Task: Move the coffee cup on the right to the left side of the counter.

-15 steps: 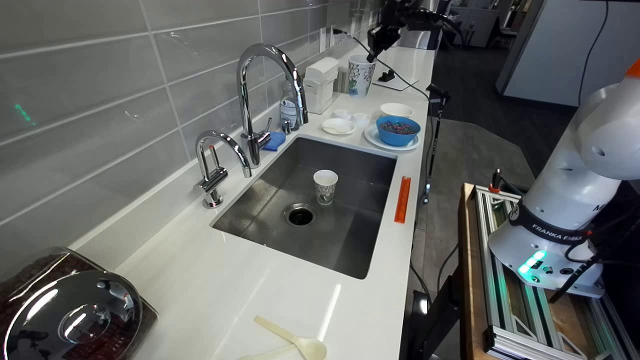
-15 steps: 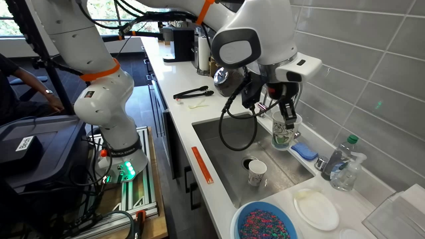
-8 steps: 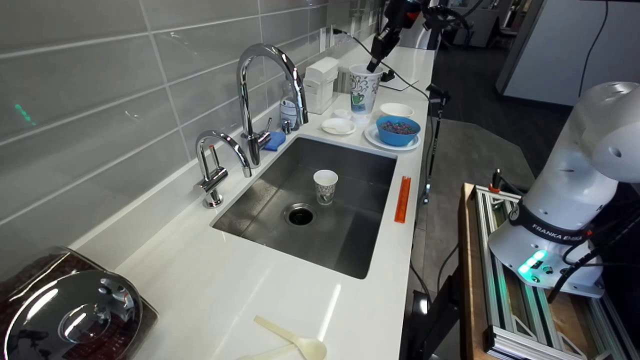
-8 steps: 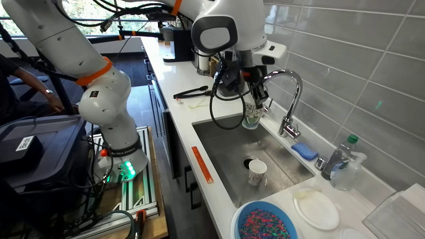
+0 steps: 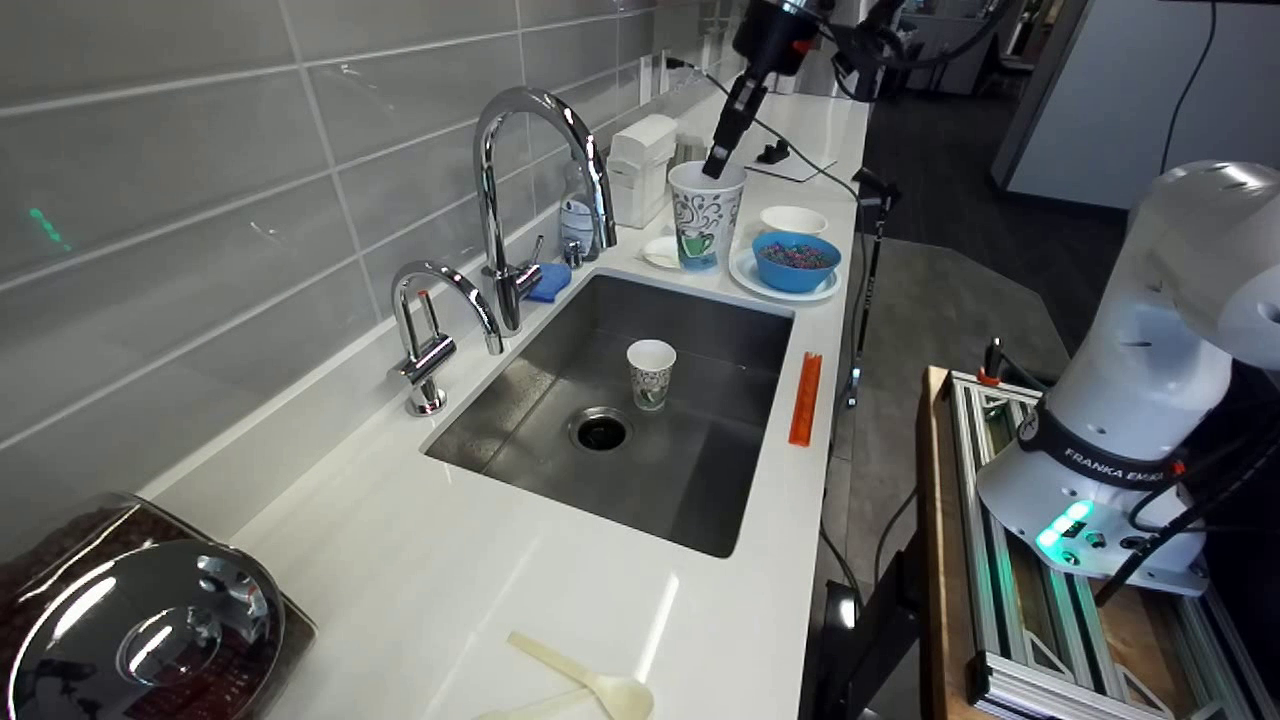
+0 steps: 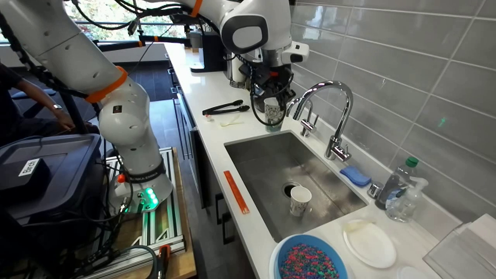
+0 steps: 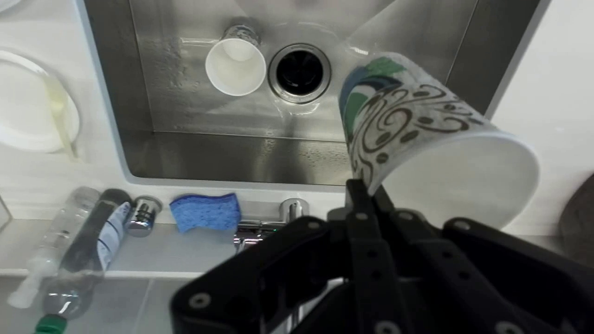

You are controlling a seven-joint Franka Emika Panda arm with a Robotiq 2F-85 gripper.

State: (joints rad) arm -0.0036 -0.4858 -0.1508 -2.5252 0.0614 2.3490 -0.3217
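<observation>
Nearest the wrist camera, jutting in from five o'clock, the black claw pinches the rim of the coffee cup at the mouth's nine o'clock. That cup, printed with brown swirls and patches of green and blue, hangs mouth up at three o'clock, raised off the worktop; both exterior views show it close to upright. Lower down, on the worktop, a blue sponge lies at eight o'clock, near a chrome tap. Farther out at the same hour stand a pump bottle and a bottle with a green cap, while a white plate sits between nine and ten o'clock, cut off by the edge of the wrist view. Deepest, inside the steel sink, a smaller patterned cup stands at eleven o'clock, just beside the drain at twelve.
</observation>
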